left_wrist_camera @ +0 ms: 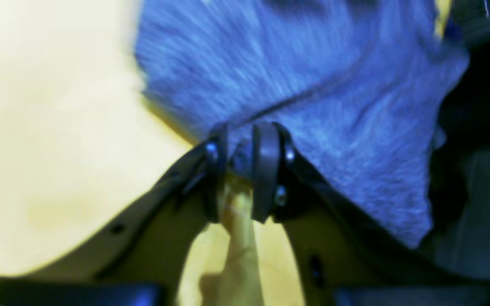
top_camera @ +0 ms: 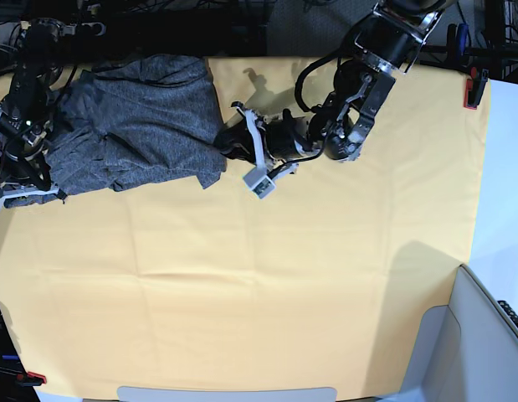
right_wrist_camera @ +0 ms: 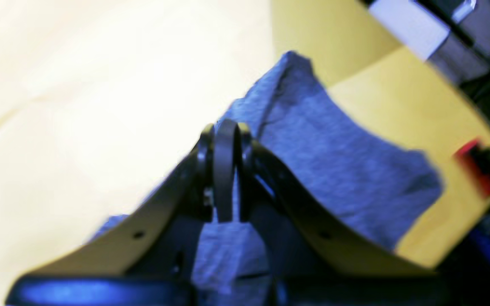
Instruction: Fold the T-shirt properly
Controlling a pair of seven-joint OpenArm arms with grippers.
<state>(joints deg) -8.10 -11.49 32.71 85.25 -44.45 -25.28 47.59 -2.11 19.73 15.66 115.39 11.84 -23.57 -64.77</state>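
Note:
The charcoal-grey T-shirt (top_camera: 133, 134) lies crumpled at the back left of the yellow tablecloth (top_camera: 242, 276). My left gripper (top_camera: 228, 141) reaches in from the right to the shirt's right edge. In the left wrist view its fingers (left_wrist_camera: 266, 170) stand a little apart, so the left gripper (left_wrist_camera: 240, 165) is open, with the T-shirt (left_wrist_camera: 313, 85) edge lying between the tips. My right gripper (top_camera: 31, 191) is at the shirt's left edge. In the right wrist view the right gripper (right_wrist_camera: 224, 178) is shut, with T-shirt (right_wrist_camera: 334, 161) fabric bunched around and under it.
A red clamp (top_camera: 474, 90) holds the cloth at the back right edge, and another red clamp (top_camera: 33, 378) sits at the front left corner. A pale grey panel (top_camera: 484, 335) stands off the table at the front right. Cables and stands line the back edge.

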